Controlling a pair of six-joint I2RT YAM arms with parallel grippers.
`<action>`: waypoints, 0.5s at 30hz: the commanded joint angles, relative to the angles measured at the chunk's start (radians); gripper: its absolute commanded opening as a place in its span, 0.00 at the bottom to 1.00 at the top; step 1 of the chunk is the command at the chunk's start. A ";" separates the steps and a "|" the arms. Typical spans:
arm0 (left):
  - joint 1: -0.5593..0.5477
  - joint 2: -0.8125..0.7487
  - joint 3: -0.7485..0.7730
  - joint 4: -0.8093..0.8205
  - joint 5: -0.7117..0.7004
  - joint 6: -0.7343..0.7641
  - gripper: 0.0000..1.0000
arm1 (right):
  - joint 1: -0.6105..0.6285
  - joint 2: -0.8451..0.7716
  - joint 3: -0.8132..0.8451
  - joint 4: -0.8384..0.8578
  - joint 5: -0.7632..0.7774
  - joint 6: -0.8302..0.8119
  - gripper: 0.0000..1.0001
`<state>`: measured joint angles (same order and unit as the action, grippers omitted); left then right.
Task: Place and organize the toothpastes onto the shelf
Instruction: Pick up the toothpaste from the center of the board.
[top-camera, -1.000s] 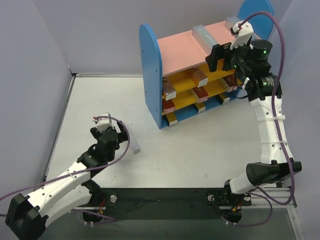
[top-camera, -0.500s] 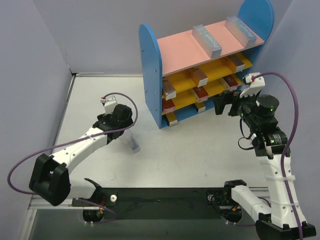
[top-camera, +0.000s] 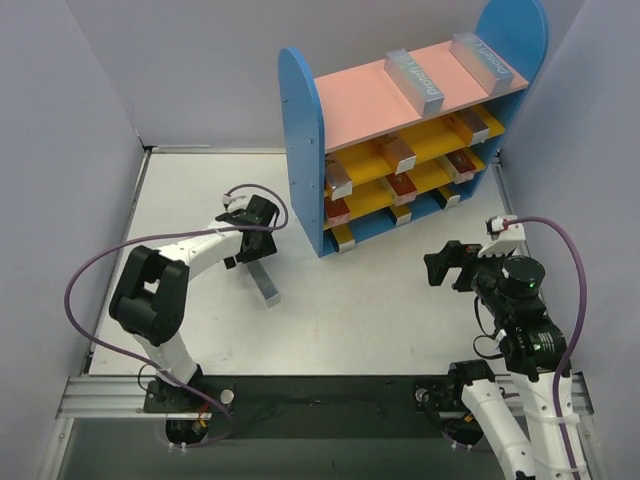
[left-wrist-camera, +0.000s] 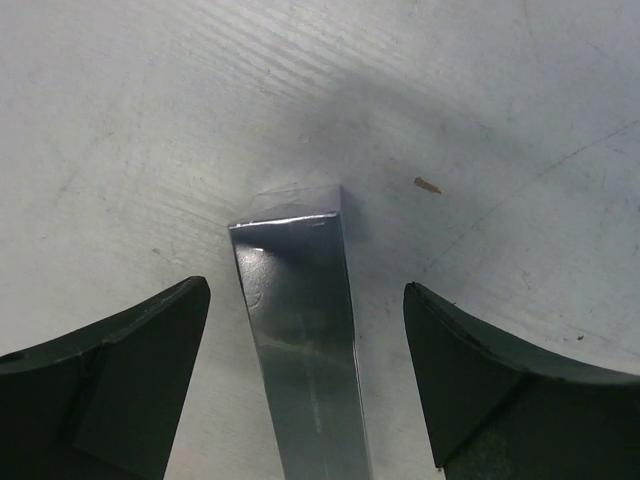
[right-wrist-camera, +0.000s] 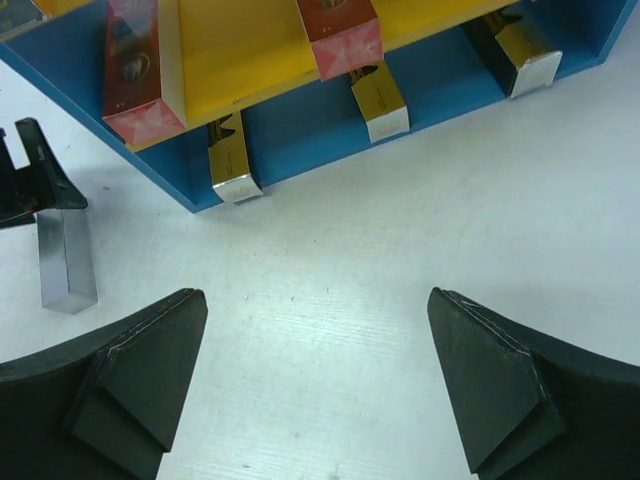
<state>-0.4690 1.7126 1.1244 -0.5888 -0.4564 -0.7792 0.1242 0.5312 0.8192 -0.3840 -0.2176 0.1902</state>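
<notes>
A silver-grey toothpaste box (top-camera: 264, 283) lies flat on the table left of the shelf (top-camera: 302, 130). My left gripper (top-camera: 252, 250) is open over its far end. In the left wrist view the box (left-wrist-camera: 300, 330) lies between the two spread fingers (left-wrist-camera: 110, 385), untouched by either, with the left gripper (left-wrist-camera: 305, 385) straddling it. My right gripper (top-camera: 448, 267) is open and empty above the table in front of the shelf's right end; it also shows in the right wrist view (right-wrist-camera: 318, 370). Two silver boxes (top-camera: 413, 80) lie on the pink top board.
Several red, orange and silver boxes (right-wrist-camera: 338, 35) sit on the yellow boards and the blue base (right-wrist-camera: 300, 130). The loose box (right-wrist-camera: 65, 265) and the left gripper's fingers (right-wrist-camera: 35, 180) show at the left of the right wrist view. Grey walls close in the table.
The right gripper came down from the shelf's top right to well above the table in front. The left gripper turned and came down and now straddles the loose silver box.
</notes>
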 joint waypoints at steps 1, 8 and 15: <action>0.013 0.063 0.067 -0.029 0.039 -0.011 0.87 | -0.003 -0.036 -0.044 -0.019 -0.032 0.037 1.00; 0.020 0.061 0.037 -0.020 0.087 -0.052 0.68 | -0.001 -0.066 -0.106 -0.032 -0.086 0.071 1.00; 0.033 -0.071 -0.083 0.029 0.148 -0.097 0.51 | 0.005 -0.103 -0.192 -0.018 -0.175 0.138 0.99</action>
<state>-0.4480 1.7500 1.0893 -0.5850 -0.3565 -0.8371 0.1242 0.4515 0.6685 -0.4286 -0.3183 0.2687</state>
